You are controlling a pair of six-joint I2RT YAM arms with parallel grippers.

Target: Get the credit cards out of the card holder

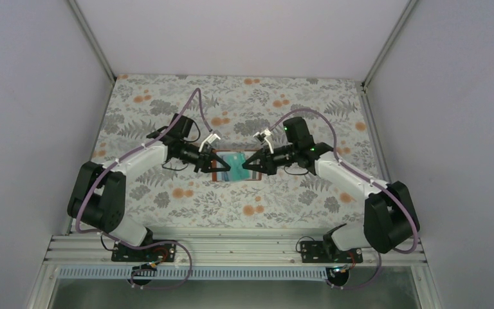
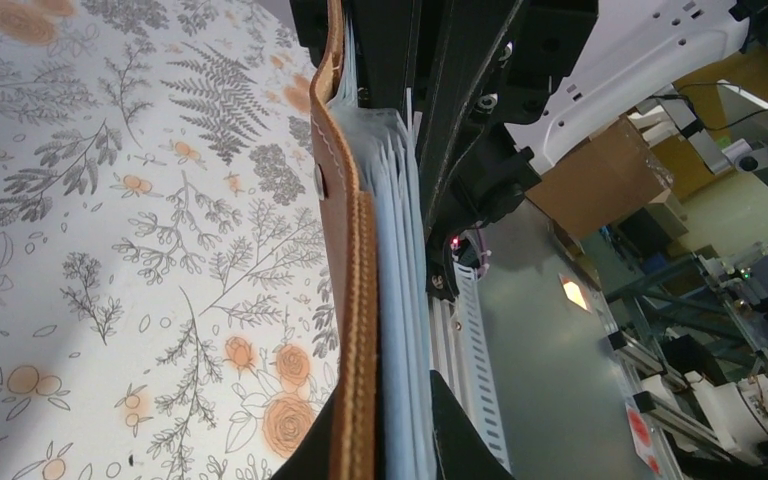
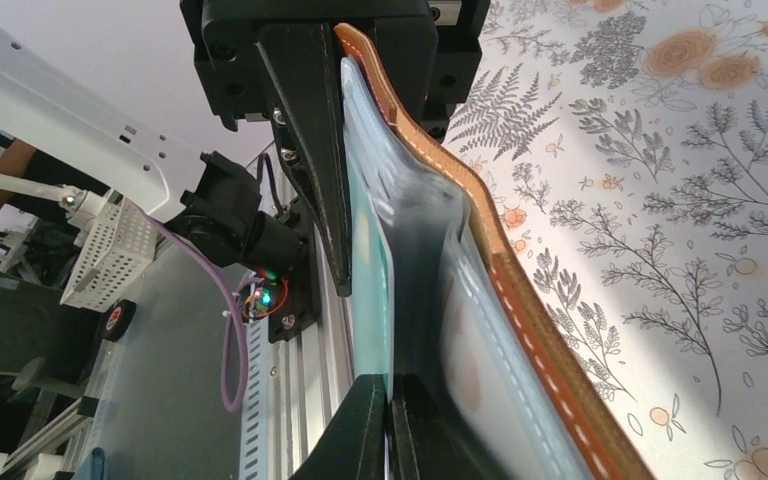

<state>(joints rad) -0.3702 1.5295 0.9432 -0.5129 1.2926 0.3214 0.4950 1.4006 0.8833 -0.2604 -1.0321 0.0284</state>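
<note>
The brown leather card holder (image 1: 235, 170) is held spread open above the table's middle, between both arms. My left gripper (image 1: 217, 166) is shut on its left edge; in the left wrist view the stitched leather and pale blue pockets (image 2: 360, 300) run between the black fingers (image 2: 465, 440). My right gripper (image 1: 249, 162) is shut on a teal-green credit card (image 3: 370, 290) that sticks out of a pocket, with the holder's brown rim (image 3: 520, 300) to its right. The teal card (image 1: 237, 159) also shows from above. Other credit cards are hidden in the pockets.
A floral tablecloth (image 1: 186, 103) covers the table. White walls enclose it on three sides. An aluminium rail (image 1: 231, 248) with both arm bases runs along the near edge. Purple cables (image 1: 196, 103) loop above each arm.
</note>
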